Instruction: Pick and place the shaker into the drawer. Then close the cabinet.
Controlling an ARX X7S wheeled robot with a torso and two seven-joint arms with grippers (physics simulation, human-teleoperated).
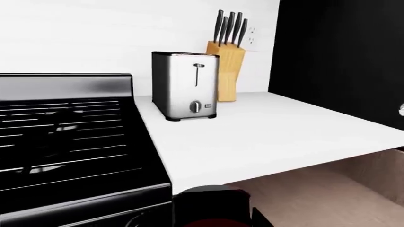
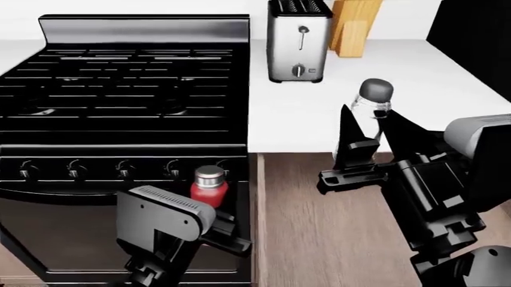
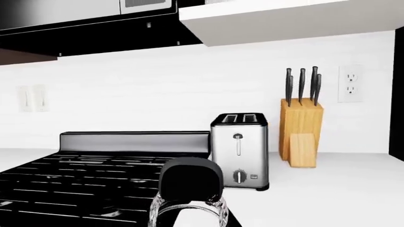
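The shaker (image 2: 209, 185), a small red bottle with a silver cap, stands upright in my left gripper (image 2: 214, 206), which is shut on it in front of the stove. In the left wrist view the shaker (image 1: 211, 208) fills the lower edge as a dark cap over a red body. The drawer (image 2: 319, 227) is pulled out under the counter, its wood floor bare; it also shows as the drawer (image 1: 341, 194). My right gripper (image 2: 372, 140) hangs over the drawer's back edge, its fingers (image 2: 351, 140) spread on either side of a clear-necked bottle (image 2: 374, 98) with a grey domed top.
A black gas stove (image 2: 128, 89) takes up the left. On the white counter (image 2: 447, 84) stand a steel toaster (image 2: 298, 42) and a wooden knife block (image 2: 355, 27) by the wall. A dark tall unit (image 2: 475, 30) closes off the counter at the right.
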